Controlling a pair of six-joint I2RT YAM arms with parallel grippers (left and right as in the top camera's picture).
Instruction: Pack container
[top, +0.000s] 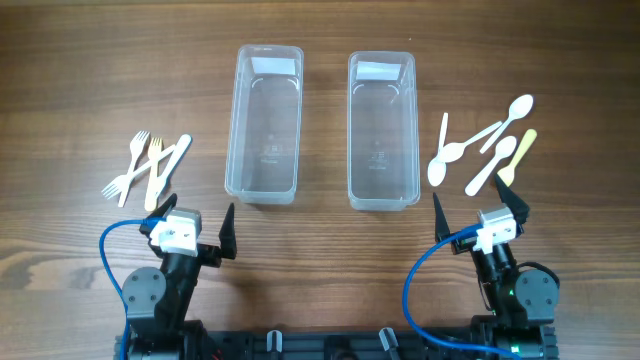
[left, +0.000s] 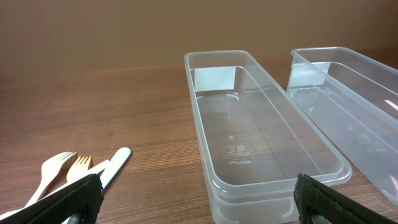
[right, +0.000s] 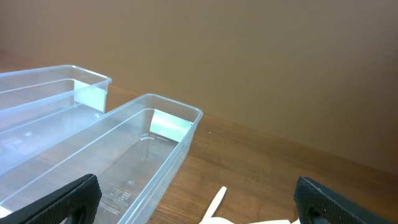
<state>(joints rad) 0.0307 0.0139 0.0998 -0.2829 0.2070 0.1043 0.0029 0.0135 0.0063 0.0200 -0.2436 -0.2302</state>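
Note:
Two clear plastic containers stand side by side, the left one (top: 264, 122) and the right one (top: 382, 128), both empty. Several forks (top: 147, 168), white and tan, lie left of the left container. Several spoons (top: 480, 150), white and tan, lie right of the right container. My left gripper (top: 196, 214) is open and empty, near the table's front, below the forks and the left container (left: 261, 143). My right gripper (top: 478, 205) is open and empty, just below the spoons. A white spoon handle (right: 216, 202) shows between its fingers beside the right container (right: 124, 168).
The wooden table (top: 80, 80) spreads around the containers. Blue cables (top: 112, 262) loop beside each arm base at the front edge.

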